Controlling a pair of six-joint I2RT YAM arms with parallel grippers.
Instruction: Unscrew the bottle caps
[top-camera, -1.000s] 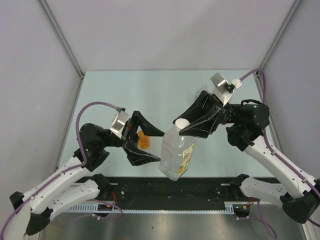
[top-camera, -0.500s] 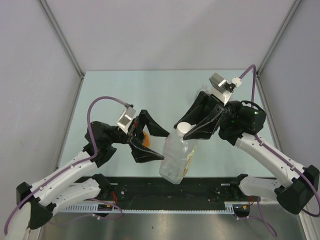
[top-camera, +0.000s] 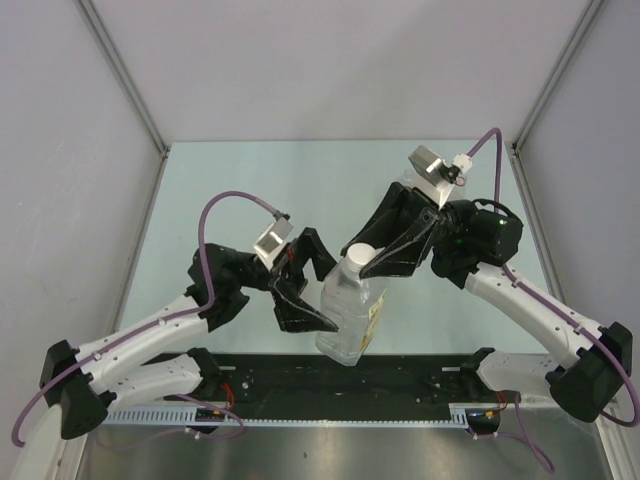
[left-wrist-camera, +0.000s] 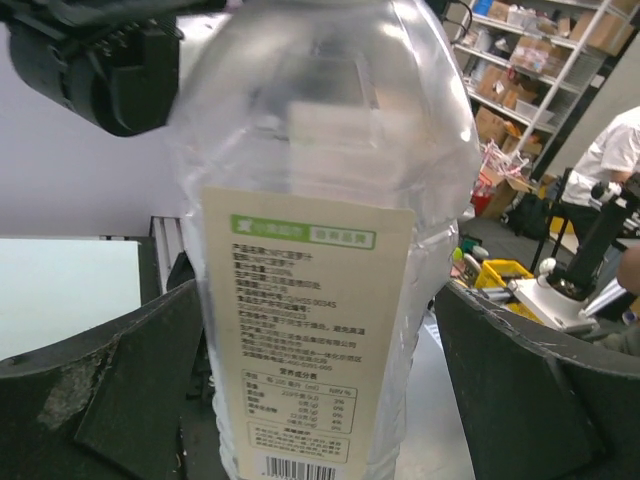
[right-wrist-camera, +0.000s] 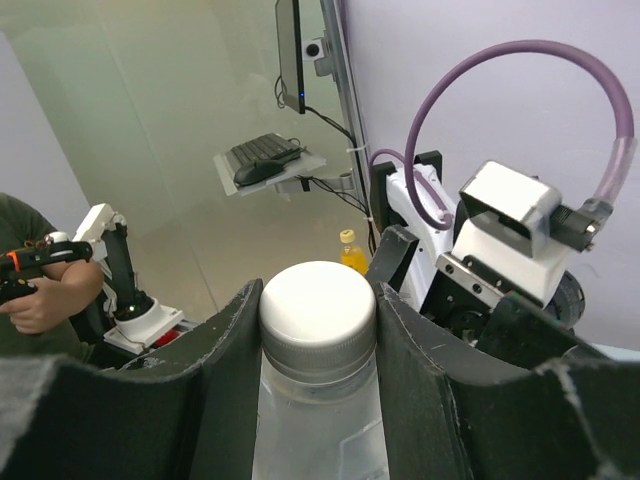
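**Top view.** Hard to tell whether the large bottle (top-camera: 345, 310) rests on the table (top-camera: 250, 190) or hangs clear of it, its base lost against the dark strip at the near edge. Leaning, neck up toward the right fingers. Label (top-camera: 376, 314) only a sliver, on the side away from the left fingers. Right gripper (top-camera: 364, 262) pinching the white cap (top-camera: 360, 254), its fingertips leaving most of the neck below in view. Right arm folded, elbow out to the right, wrist slanting inward and down. Left gripper (top-camera: 326, 292) spread wide, one finger past the bottle's shoulder, the other toward its base, the body between them. Contact not readable from here. Left arm stretched low from its base, forearm angled toward the middle, cable looped above it.

**Left wrist view.** Cap and neck cut off at the top edge, base cut off at the bottom. Bottle body filling the space between the two fingers (left-wrist-camera: 110, 390), with a gap showing on either side and no touching seen. Label turned to the camera, its print too fine to read. Dark bulk of the right gripper above, partly out of frame.

**Right wrist view.** Cap squeezed between both fingers (right-wrist-camera: 225, 400), touching each. Bottle below the neck ring visible between the fingers and cropped. Beyond the fingertips, the left wrist camera (right-wrist-camera: 510, 225) and a small orange bottle (right-wrist-camera: 349, 252), its lower part hidden.
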